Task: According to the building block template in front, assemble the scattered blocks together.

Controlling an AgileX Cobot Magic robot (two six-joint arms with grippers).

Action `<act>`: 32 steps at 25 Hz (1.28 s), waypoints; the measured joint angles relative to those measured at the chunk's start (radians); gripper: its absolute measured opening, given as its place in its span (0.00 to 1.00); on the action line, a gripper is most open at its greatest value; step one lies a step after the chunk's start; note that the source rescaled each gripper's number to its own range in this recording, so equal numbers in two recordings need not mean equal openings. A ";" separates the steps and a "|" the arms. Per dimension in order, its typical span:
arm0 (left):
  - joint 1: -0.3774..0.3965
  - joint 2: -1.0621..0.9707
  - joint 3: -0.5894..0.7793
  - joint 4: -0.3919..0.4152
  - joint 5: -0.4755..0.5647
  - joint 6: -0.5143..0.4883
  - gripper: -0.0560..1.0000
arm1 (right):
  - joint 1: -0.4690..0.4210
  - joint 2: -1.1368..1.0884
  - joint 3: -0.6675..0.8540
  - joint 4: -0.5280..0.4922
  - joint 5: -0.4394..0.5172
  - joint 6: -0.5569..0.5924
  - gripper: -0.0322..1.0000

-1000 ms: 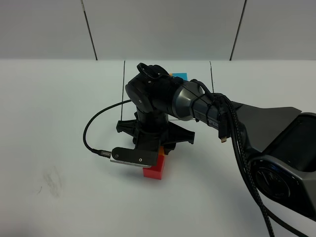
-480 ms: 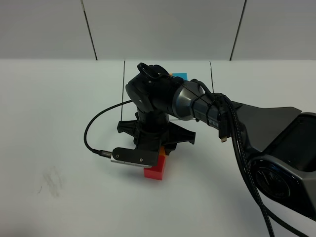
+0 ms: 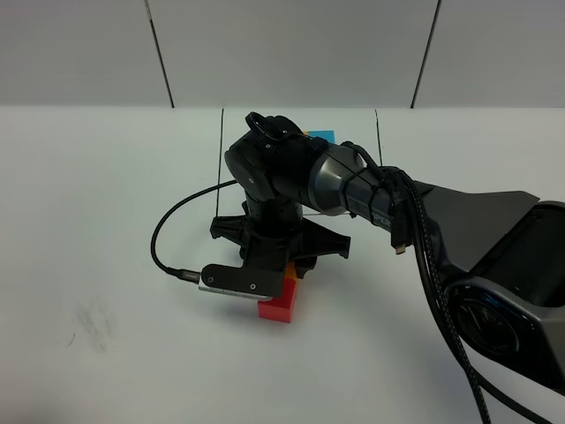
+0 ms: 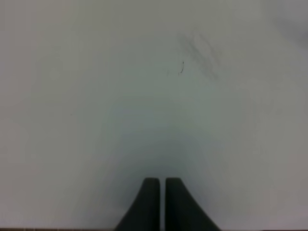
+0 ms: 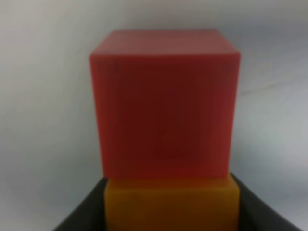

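Observation:
My right gripper (image 5: 171, 214) is shut on the orange cube (image 5: 171, 204), with a dark finger (image 5: 79, 219) on each side of it. The orange cube rests against the red cube (image 5: 163, 103) on the table. In the exterior high view the right arm reaches to the table's middle, and the red cube (image 3: 277, 306) and a sliver of the orange cube (image 3: 290, 270) show under the wrist. The template (image 3: 320, 135) is mostly hidden behind the arm; only its blue and orange tops show. The loose light blue cube is hidden. My left gripper (image 4: 161, 190) is shut and empty over bare table.
Thin black lines (image 3: 222, 132) of the drawn frame run at the table's back. The right arm's cable (image 3: 163, 234) loops out to the left of the wrist. A faint smudge (image 3: 93, 322) marks the white table (image 3: 79, 194) at the front left.

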 joint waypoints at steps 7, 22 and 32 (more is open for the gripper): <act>0.000 0.000 0.000 0.000 0.000 0.000 0.05 | 0.000 0.000 0.000 0.000 0.003 0.000 0.57; 0.000 0.000 0.000 0.000 0.000 0.001 0.05 | -0.002 0.000 0.000 0.035 -0.006 0.000 0.89; 0.000 0.000 0.000 0.000 0.000 0.001 0.05 | -0.005 0.000 0.000 0.035 -0.014 0.003 1.00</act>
